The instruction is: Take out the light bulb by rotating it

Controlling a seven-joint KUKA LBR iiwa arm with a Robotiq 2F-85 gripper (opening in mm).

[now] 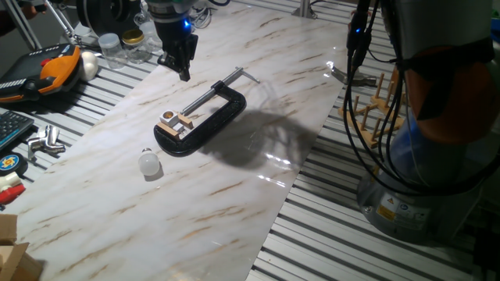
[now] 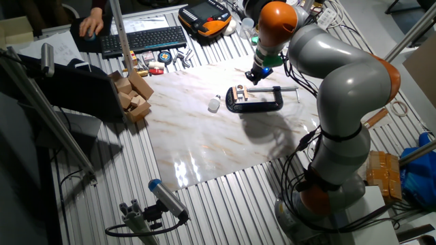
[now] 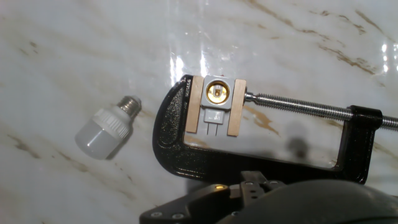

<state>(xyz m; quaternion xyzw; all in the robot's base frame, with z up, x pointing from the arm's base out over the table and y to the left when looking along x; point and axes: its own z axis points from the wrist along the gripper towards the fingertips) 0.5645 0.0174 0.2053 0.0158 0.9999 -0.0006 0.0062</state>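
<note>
A single black C-clamp (image 3: 261, 149) lies flat on the marble tabletop (image 1: 234, 195), pinching, between two tan wooden pads, one white socket block (image 3: 216, 104) whose brass socket is empty, and nothing lies between it and the bulb. The one light bulb (image 3: 106, 127) lies on its side on the marble just beside the clamp's curved back, not touching it, its long axis slanted and its screw base pointing toward the clamp. The gripper (image 1: 183, 69) hangs above the table past the clamp's far side, holding nothing, its fingers close together.

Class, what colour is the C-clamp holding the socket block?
Black C-clamp, seen best in the hand view.
</note>
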